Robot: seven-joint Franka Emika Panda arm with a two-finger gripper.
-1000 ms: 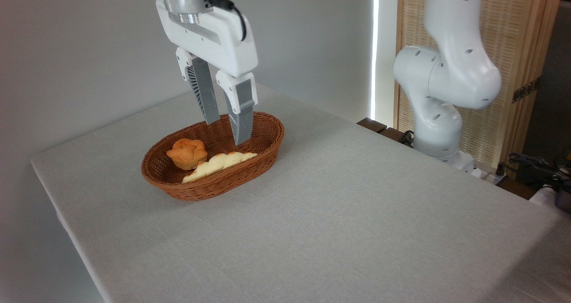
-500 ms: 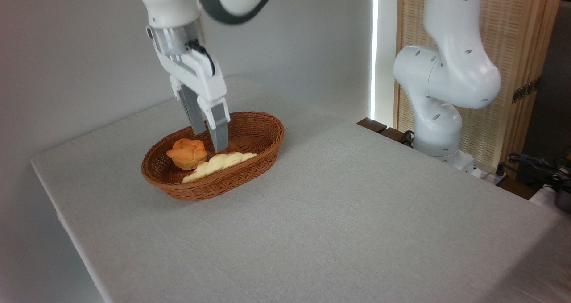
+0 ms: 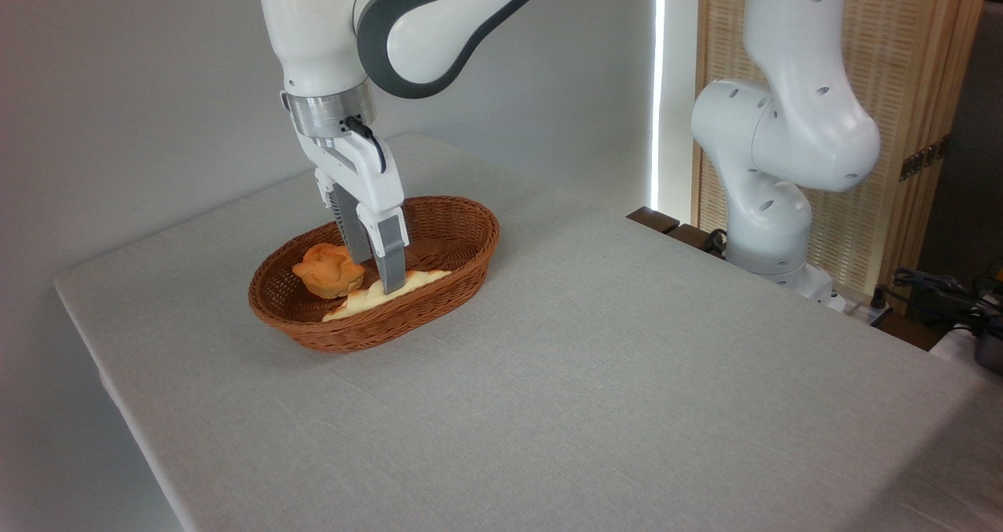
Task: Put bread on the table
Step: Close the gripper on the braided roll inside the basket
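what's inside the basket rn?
Inside the basket: the bread along the near wall, an orange bun at left. The gripper covers the loaf's middle; it's open, not gripping.

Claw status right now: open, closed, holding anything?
Claw: open, fingers straddling the bread in the basket; no grip visible, loaf not lifted.

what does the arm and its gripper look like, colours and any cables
The arm is glossy white with rounded shells and dark grey bands at the joints. A bare silver metal ring sits at the wrist, above a white, boxy gripper. A short black cable loops from the ring to the gripper body. The two fingers are long, narrow grey strips on white mounts. No markings are readable.
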